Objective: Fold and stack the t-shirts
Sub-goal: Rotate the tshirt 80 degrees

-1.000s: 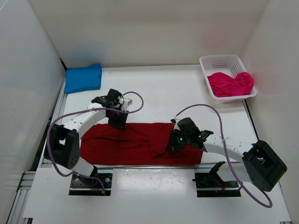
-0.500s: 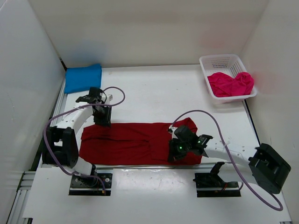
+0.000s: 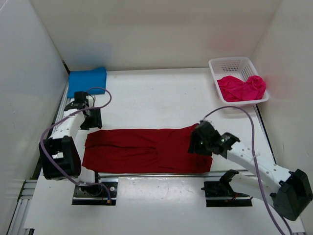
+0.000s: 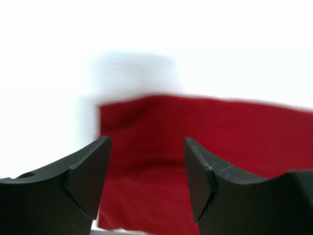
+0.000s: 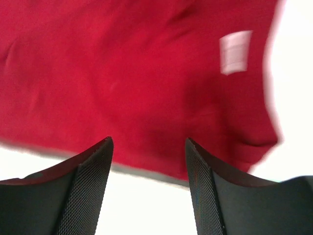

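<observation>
The dark red t-shirt [image 3: 146, 149] lies flat as a long folded band near the table's front edge. My left gripper [image 3: 91, 119] hovers open just past its far left corner. In the left wrist view the red t-shirt [image 4: 205, 132] lies beyond the empty left gripper [image 4: 146, 171]. My right gripper [image 3: 199, 142] stands open over the band's right end. The right wrist view shows the red t-shirt [image 5: 122, 73] with its white label [image 5: 235, 51] below the empty right gripper [image 5: 149, 181]. The blue t-shirt [image 3: 87, 81] lies folded at the far left. The pink t-shirt [image 3: 242, 87] is bunched in the basket.
The white mesh basket [image 3: 230, 62] stands at the far right corner. White walls close in the table on the left, back and right. A metal rail [image 3: 156, 174] runs along the front edge just below the red shirt.
Both grippers have opened and let go of the red shirt. The left arm drew back left past the shirt's corner. The right one shifted right and lifted off the cloth.
</observation>
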{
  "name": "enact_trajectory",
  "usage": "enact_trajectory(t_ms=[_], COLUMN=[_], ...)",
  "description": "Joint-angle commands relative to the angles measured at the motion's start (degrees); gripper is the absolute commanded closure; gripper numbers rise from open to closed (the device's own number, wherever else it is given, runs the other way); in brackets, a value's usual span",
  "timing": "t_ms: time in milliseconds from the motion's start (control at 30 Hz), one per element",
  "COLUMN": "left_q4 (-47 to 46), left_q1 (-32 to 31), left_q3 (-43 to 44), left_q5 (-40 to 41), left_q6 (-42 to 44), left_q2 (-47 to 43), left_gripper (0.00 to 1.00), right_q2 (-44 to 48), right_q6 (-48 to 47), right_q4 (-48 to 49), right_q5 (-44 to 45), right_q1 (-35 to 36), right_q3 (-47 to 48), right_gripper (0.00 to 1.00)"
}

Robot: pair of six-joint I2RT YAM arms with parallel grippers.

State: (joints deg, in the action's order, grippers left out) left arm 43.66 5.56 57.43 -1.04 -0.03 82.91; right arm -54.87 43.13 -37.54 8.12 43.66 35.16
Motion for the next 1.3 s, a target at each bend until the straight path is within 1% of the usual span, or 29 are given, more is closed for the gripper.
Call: enact_trajectory(t_ms=[0,33,67,100,167,200,267,300,467,500,567,633,667,733,767,800,867,900,933,967,1000,1033,1067,1100,1133,1167,1200,1233,1267], left_q4=[-6.82,-6.83,-6.83,-7.36,-7.36,-7.36,-7.36,-7.36,-7.36,-7.36,-7.36,-7.36,-7.36,-7.36,-7.36,-7.36,-7.36,-7.36,-7.36,-7.36,-7.36,-7.36,-7.36,-5.79,-4.91,-4.29,-3.76,-2.80,-2.18], left_q1=[1.47,2.43,3.48,4.01,5.33,5.34,5.86,6.39,7.01,7.61,8.23,8.93,8.94,10.25,10.87,12.44,13.77,14.47,15.61,15.62,16.14,16.15,16.15,15.19,14.31,13.34,12.46,10.63,9.83], left_q3=[-1.35,-1.35,-0.22,0.48,2.24,2.25,2.95,2.95,2.95,2.95,2.95,2.43,2.42,2.42,2.42,2.95,2.95,3.47,3.48,3.48,3.48,2.70,2.69,2.08,2.07,1.29,1.28,0.76,0.75], left_q5=[9.55,9.56,9.56,9.56,9.04,9.04,8.42,8.42,6.40,5.79,5.26,5.26,5.26,6.04,6.74,6.75,7.28,6.76,6.75,6.23,6.22,6.22,4.48,3.25,2.37,1.40,-0.44,-1.50,-2.73], left_q6=[0.03,0.03,0.03,0.03,0.03,0.03,0.03,0.03,0.03,0.03,0.03,0.03,0.03,0.03,0.03,0.03,0.03,0.03,0.03,0.03,0.03,0.03,0.03,0.03,0.03,0.03,0.03,0.03,0.03], left_q2=[1.81,2.60,4.26,4.97,6.90,6.91,9.01,9.02,10.43,10.95,10.95,10.95,10.95,10.95,10.95,10.95,10.43,10.43,9.90,9.90,9.20,9.20,9.20,8.67,8.67,8.67,8.67,8.67,8.67], left_gripper=[0.29,0.29,0.29,0.29,0.29,0.29,0.27,0.27,0.27,0.27,0.27,0.27,0.27,0.27,0.27,0.27,0.27,0.27,0.27,0.27,0.27,0.27,0.27,0.27,0.27,0.27,0.27,0.27,0.27], right_q2=[-6.53,-9.00,-11.55,-17.23,-22.88,-27.87,-33.51,-34.94,-43.81,-45.22,-48.48,-50.93,-51.82,-55.23,-56.82,-58.49,-64.72,-67.18,-72.34,-75.00,-80.16,-82.65,-84.94,-88.53,-89.44,-89.44,-90.05,-90.58,-90.59], right_q6=[-4.59,-6.20,-7.61,-8.84,-11.66,-12.28,-12.29,-12.29,-11.14,-10.62,-10.62,-9.92,-9.91,-10.43,-11.57,-12.36,-14.56,-15.27,-15.27,-15.97,-15.98,-15.98,-14.06,-13.43,-12.82,-12.29,-11.68,-11.67,-11.67], right_q4=[-4.67,-3.87,-3.86,-3.07,-2.45,-2.45,-1.75,-1.05,0.89,0.89,0.89,0.89,0.89,0.89,-0.07,-0.69,-3.57,-4.55,-5.26,-6.39,-6.41,-6.41,-4.32,-1.95,5.73,10.60,14.91,17.82,18.98], right_q5=[5.96,4.55,3.23,2.09,0.32,-0.29,-1.87,-3.62,-5.12,-6.18,-8.02,-8.03,-7.07,-7.07,-6.54,-6.54,-5.58,-4.88,-4.87,-4.35,-4.34,-4.34,-4.34,-4.95,-6.52,-8.45,-12.73,-12.78,-12.78], right_q1=[-8.98,-11.55,-14.10,-18.13,-20.80,-22.46,-23.70,-24.49,-25.55,-25.55,-25.55,-25.55,-25.55,-26.08,-26.08,-26.08,-25.39,-25.38,-24.68,-24.15,-24.15,-24.15,-24.15,-24.15,-24.15,-24.15,-24.15,-23.63,-22.92], right_q3=[7.89,10.00,14.63,16.85,20.81,24.14,26.18,27.32,31.54,33.21,34.36,34.98,36.02,39.88,42.16,48.19,56.21,60.86,70.65,76.06,81.42,91.48,96.10,101.72,102.56,102.57,101.96,103.43,105.10], right_gripper=[0.33,0.32,0.32,0.32,0.30,0.30,0.30,0.30,0.30,0.32,0.41,0.51,0.65,0.81,0.93,0.96,1.00,1.00,1.00,1.00,1.00,1.00,1.00,0.96,0.86,0.74,0.55,0.47,0.41])
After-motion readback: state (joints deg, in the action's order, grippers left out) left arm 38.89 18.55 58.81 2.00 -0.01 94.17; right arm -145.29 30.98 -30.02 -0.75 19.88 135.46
